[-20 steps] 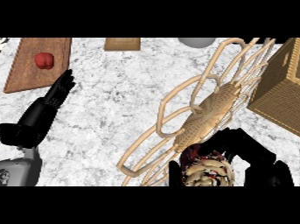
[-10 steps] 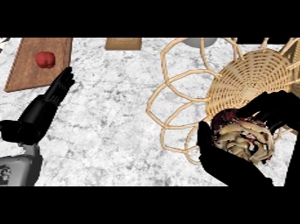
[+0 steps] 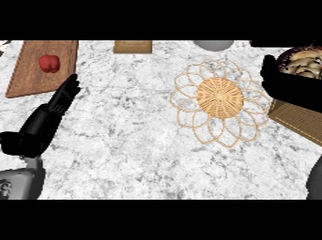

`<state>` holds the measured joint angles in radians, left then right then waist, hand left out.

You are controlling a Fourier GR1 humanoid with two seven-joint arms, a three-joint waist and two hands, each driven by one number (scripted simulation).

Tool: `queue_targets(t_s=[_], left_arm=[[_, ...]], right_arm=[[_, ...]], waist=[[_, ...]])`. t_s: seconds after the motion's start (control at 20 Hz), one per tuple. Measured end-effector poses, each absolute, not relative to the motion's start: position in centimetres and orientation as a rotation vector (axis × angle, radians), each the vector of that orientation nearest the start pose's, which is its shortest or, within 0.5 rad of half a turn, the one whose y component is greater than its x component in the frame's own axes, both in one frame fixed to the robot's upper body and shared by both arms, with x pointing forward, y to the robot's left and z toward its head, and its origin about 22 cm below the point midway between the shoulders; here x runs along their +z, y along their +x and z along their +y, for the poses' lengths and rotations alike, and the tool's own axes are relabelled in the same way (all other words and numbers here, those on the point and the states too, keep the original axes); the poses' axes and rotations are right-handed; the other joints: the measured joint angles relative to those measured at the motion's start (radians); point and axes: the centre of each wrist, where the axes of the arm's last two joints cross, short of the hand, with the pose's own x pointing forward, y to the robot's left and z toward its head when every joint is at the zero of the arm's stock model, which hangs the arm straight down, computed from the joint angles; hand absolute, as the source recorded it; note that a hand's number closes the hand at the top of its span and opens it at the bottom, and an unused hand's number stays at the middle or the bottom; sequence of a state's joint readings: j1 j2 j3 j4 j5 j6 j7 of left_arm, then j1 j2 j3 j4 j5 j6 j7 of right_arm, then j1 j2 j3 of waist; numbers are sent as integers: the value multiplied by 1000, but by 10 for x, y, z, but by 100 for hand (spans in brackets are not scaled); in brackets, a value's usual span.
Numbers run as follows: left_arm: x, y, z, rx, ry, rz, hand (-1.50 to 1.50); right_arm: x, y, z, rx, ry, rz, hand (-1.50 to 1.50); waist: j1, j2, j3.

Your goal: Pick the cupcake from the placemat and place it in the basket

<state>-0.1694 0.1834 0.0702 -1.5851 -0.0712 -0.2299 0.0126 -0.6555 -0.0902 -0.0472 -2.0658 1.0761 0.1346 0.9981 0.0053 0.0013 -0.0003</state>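
Counter (image 3: 135, 136): R hand (image 3: 295, 91) cupping cupcake (image 3: 309, 63).

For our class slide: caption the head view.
Right hand holds the cupcake up beside the placemat; left hand rests open.

cupcake (image 3: 307, 63) brown-cream, cupped in my right hand (image 3: 295, 89), woven placemat (image 3: 221, 101) flat just left of it, basket (image 3: 309, 123) below my hand

A white-and-grey veined marble counter (image 3: 128, 126) looks smooth. At three o'clock lies a woven wicker placemat (image 3: 220, 101). At ten o'clock, a matt wooden board (image 3: 35, 70). Both hands look matt black.
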Motion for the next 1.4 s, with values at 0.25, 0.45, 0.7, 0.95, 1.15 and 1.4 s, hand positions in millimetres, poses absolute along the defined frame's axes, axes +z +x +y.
queue_targets(t_s=[0.25, 0.45, 0.7, 0.95, 1.15, 1.4], left_arm=[[60, 277, 262, -384, 40, -1695, 0], [63, 281, 267, -385, 42, -1695, 0], [63, 282, 268, -378, 44, -1695, 0], [53, 279, 265, -382, 47, -1690, 0], [58, 275, 263, -383, 44, -1692, 0], [58, 278, 264, -385, 48, -1693, 0]], right_arm=[[277, 281, -219, -85, -1218, -1503, 150], [282, 299, -255, -140, -1247, -1475, 150], [272, 309, -296, -152, -1249, -1431, 150], [245, 317, -333, -141, -1235, -1405, 150], [221, 317, -360, -158, -1270, -1405, 150], [193, 325, -381, -143, -1333, -1425, 150]], waist=[[0, 0, 0], [-1, 0, 0], [-3, -1, 0], [-3, 0, 0], [-2, -1, 1], [-1, 0, 1]])
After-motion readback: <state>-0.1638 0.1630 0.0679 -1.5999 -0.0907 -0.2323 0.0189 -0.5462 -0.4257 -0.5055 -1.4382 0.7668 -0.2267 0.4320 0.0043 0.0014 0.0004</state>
